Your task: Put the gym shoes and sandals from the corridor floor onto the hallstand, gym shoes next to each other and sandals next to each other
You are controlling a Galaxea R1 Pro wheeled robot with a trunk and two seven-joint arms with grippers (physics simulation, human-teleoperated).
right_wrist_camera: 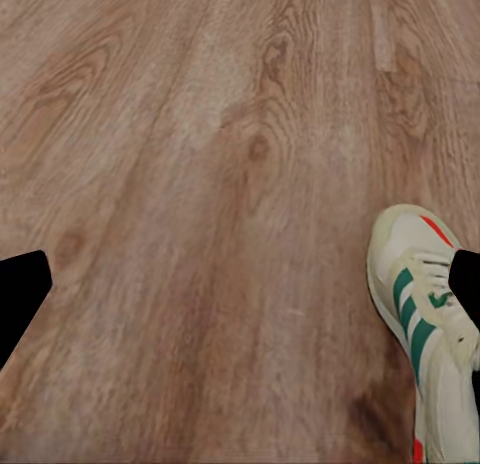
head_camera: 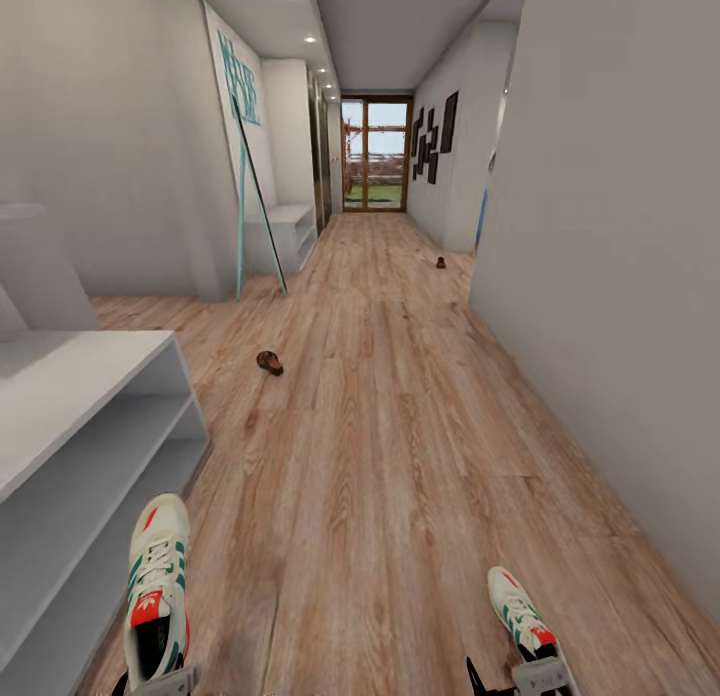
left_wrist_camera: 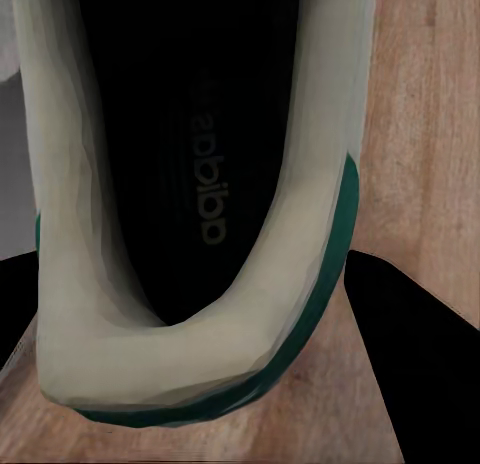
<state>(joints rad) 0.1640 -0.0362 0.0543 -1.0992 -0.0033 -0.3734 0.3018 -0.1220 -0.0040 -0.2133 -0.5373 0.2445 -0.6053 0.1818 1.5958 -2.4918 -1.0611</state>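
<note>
One gym shoe (head_camera: 155,591), white with teal stripes and an orange tongue patch, hangs beside the hallstand (head_camera: 80,376) with my left gripper (head_camera: 160,684) shut on its heel. In the left wrist view the heel opening (left_wrist_camera: 200,184) sits between the dark fingers (left_wrist_camera: 410,334). The other gym shoe (head_camera: 520,608) lies on the corridor floor (head_camera: 380,456) at the lower right. My right gripper (right_wrist_camera: 250,274) is open just behind it, with this shoe (right_wrist_camera: 425,314) by one finger. One brown sandal (head_camera: 269,362) lies mid-corridor, the second sandal (head_camera: 440,263) farther off near the right wall.
A smaller white bench (head_camera: 292,228) stands far down on the left behind a leaning teal-framed panel (head_camera: 245,176). A grey wall (head_camera: 610,276) runs close along the right. A glass door (head_camera: 376,154) closes the corridor's end.
</note>
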